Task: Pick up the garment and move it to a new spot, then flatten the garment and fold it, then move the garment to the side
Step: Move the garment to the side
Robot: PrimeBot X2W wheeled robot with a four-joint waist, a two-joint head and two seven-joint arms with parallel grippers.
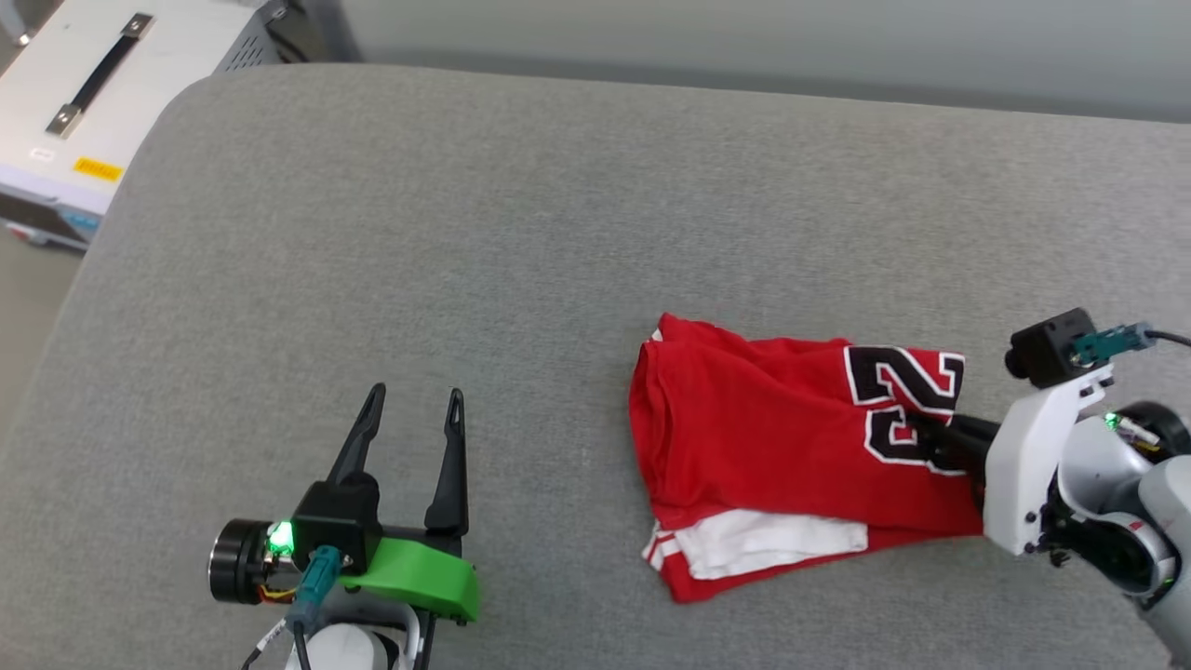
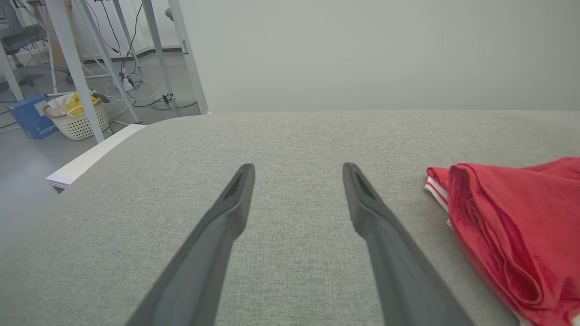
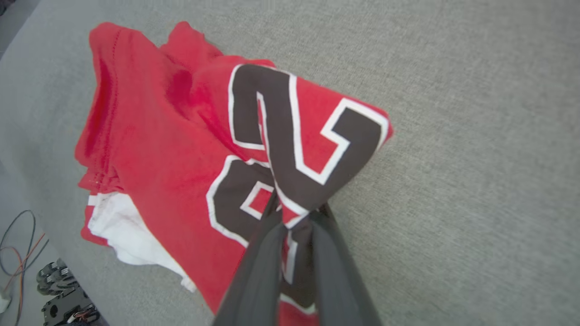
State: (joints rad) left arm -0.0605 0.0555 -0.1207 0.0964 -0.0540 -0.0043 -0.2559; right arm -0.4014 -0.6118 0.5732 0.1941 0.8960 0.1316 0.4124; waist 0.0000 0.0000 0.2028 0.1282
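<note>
The right pincer (image 3: 295, 216) has its two dark fingers drawn close together, with a fold of the garment (image 3: 172, 172) nipped between them. The cloth in the grip is the part bearing the black, white-edged numerals, and it creases where it runs into the fingers. Just past the fingertips the print fans out over the grey padded surface (image 3: 476, 136). Farther ahead and to the left of the fingers, the rest of the red shirt lies bunched in loose layers on the padding. A white sleeve piece shows at the shirt's edge, to the fingers' left.

The left pincer (image 1: 414, 400) stands spread wide with nothing between its fingers, over bare padding. To the right of its fingers, near but not touching, lies the layered red edge of the garment, with a strip of red-and-white trim at its far end. Straight ahead of its tips the padding runs bare to its far edge, with a pale wall behind. Far off to its left, past the padding's rounded corner, white metal legs (image 2: 72, 59) stand on the floor beside a white basket (image 2: 79, 121) and a blue box (image 2: 28, 118).
</note>
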